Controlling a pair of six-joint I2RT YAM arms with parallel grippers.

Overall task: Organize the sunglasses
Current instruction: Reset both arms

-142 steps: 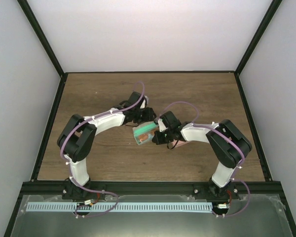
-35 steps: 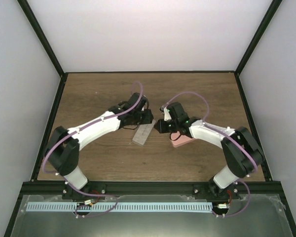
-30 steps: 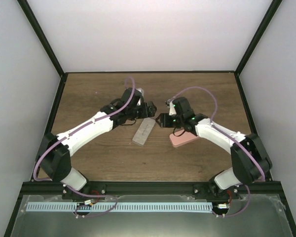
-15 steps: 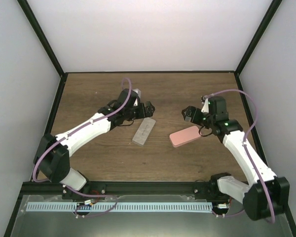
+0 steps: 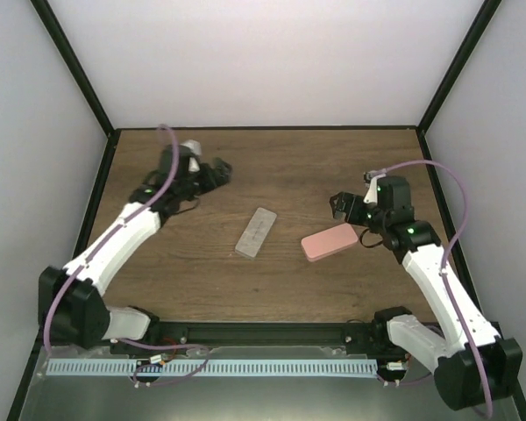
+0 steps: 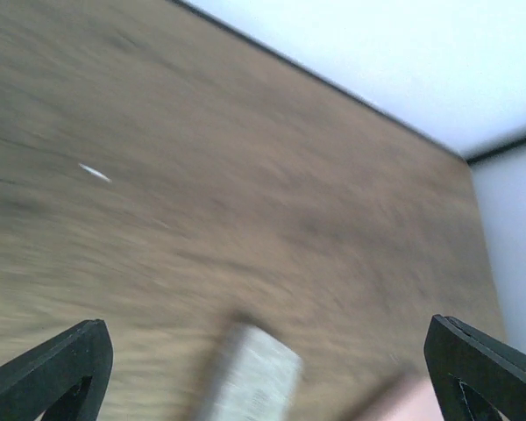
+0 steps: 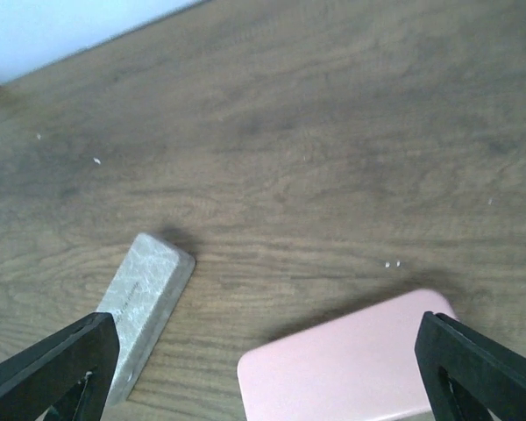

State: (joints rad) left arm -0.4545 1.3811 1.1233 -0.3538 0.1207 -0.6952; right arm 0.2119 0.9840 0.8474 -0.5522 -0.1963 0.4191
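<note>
Plainly, we count two cases on the wooden table (image 5: 333, 158): one grey case (image 5: 256, 232) near the middle and one pink case (image 5: 330, 243) to its right, apart from each other and both shut. The left gripper (image 5: 212, 171) hangs over the far left of the table, well apart from both cases, fingers spread wide with nothing between them. The right gripper (image 5: 340, 204) hovers just beyond the pink case, fingers likewise spread and empty. The sunglasses show in no view; perhaps they lie inside the cases, but we cannot tell.
</note>
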